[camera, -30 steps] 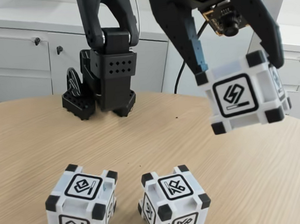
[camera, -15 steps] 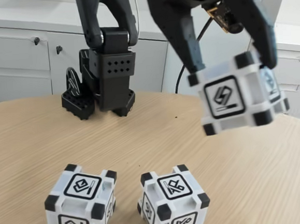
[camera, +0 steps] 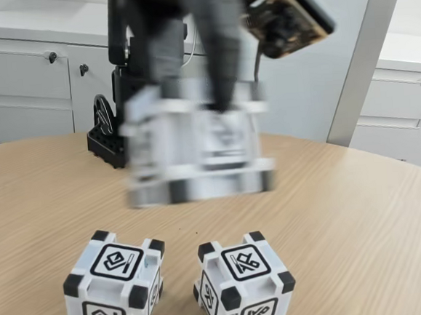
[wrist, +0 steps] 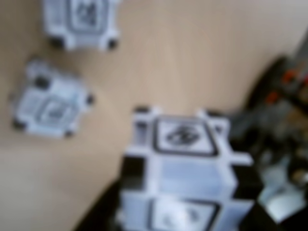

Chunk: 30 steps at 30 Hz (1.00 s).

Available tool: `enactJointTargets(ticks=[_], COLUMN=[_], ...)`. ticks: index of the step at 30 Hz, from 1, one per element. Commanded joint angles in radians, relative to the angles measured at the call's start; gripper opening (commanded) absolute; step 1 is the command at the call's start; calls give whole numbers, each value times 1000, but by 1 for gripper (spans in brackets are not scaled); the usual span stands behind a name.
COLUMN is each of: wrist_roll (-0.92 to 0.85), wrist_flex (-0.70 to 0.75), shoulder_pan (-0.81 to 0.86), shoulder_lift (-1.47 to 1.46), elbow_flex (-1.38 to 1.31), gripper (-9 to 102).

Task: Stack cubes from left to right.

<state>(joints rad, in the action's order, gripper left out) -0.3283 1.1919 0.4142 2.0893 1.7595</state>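
Your carried cube [camera: 195, 148] hangs mid-air, motion-blurred, above table [camera: 362, 226], over two cubes resting side by side: left cube [camera: 115, 289], right cube [camera: 244, 282]. Gripper [camera: 218, 109] jaws clamp carried cube. Wrist view: carried cube [wrist: 185, 178] fills foreground, other two near top left.

A round light wood-grain table [camera: 361, 211] is seen in the fixed view. Behind it, white cabinets [camera: 22, 77] with dark knobs [camera: 52, 57] are set along the wall.
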Motion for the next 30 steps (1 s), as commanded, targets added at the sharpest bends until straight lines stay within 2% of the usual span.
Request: enactJointTargets(ticks=[1,8,14,30], wrist_roll=[-17,-64,-87,-103], wrist_flex=[-2,-14,-14,3], shoulder_pan=[86,229,218,123], shoulder_lift=[15,15,25,37], elbow_flex=[-8,95,210,215], gripper=[15,15,15,16])
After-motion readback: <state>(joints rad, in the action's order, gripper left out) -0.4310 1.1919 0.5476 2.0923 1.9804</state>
